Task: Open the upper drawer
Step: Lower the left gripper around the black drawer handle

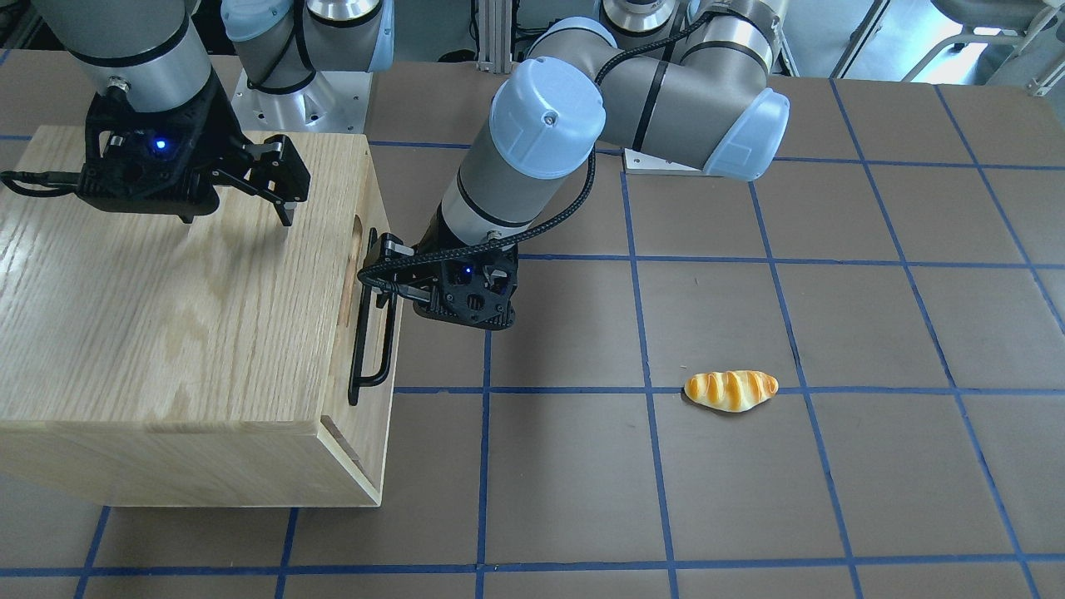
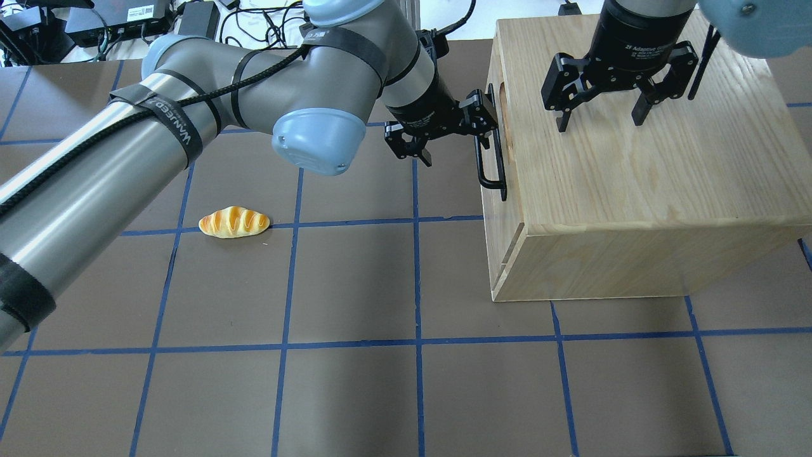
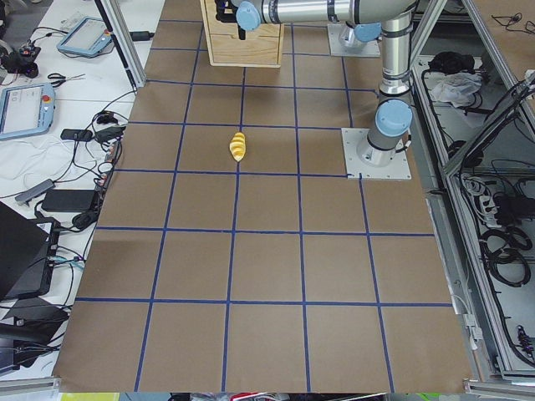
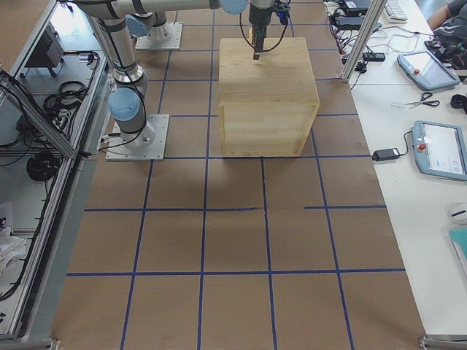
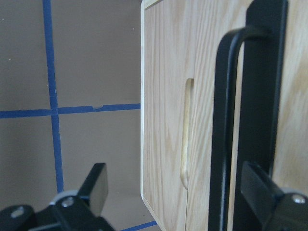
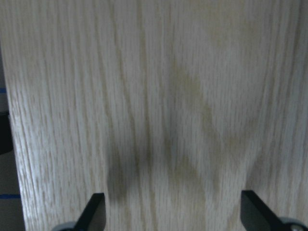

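Bread roll (image 2: 234, 223): on the tabletop (image 2: 355, 279), well apart from the cabinet (image 2: 634, 190).
Left claw (image 2: 451, 132): fingers apart, close by the black bar handle (image 2: 491, 162).
Upper drawer (image 5: 163, 120): front flush in the cabinet's face.
Right claw (image 2: 599, 120): spread apart, over the cabinet top.

My left arm (image 2: 127, 139) reaches across from the left half of the table. The elbow is folded and the wrist turned down, so my left gripper (image 2: 453, 143) points mostly downward, leaning toward the table's right end. Its jaws stand wide apart. My right arm (image 1: 125, 42) hangs vertical over the right half. My right gripper (image 2: 599, 124) points straight down, fingers (image 2: 561, 117) spread wide.
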